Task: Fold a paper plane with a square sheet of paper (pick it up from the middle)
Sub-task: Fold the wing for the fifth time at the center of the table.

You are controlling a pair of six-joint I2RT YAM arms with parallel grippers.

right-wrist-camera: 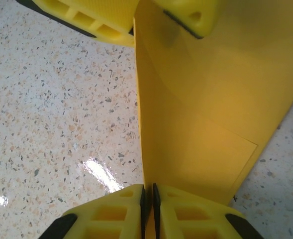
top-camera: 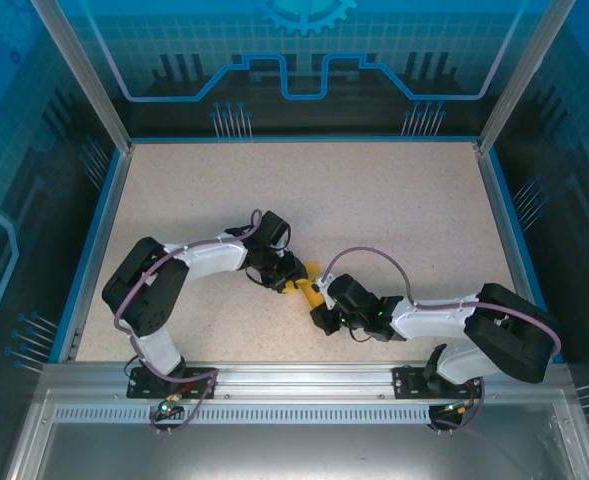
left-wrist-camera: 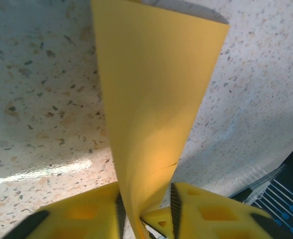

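Note:
The square sheet of paper (top-camera: pixel 311 272), orange-yellow and folded, is held up off the table between both arms at the table's middle. My right gripper (right-wrist-camera: pixel 148 199) is shut on its near edge, with the sheet (right-wrist-camera: pixel 201 109) standing on edge and showing a diagonal crease. My left gripper (left-wrist-camera: pixel 146 209) straddles the other end. Its jaws stand apart; the paper (left-wrist-camera: pixel 156 89) lies against the left pad, with a gap to the right pad. The left gripper's fingers (right-wrist-camera: pixel 91 20) appear at the top of the right wrist view. The paper plane is out of view.
The speckled beige table (top-camera: pixel 374 200) stretches wide behind and beside the arms. Blue walls bound it at the back and both sides, and a metal rail (top-camera: pixel 304 375) runs along the near edge by the arm bases.

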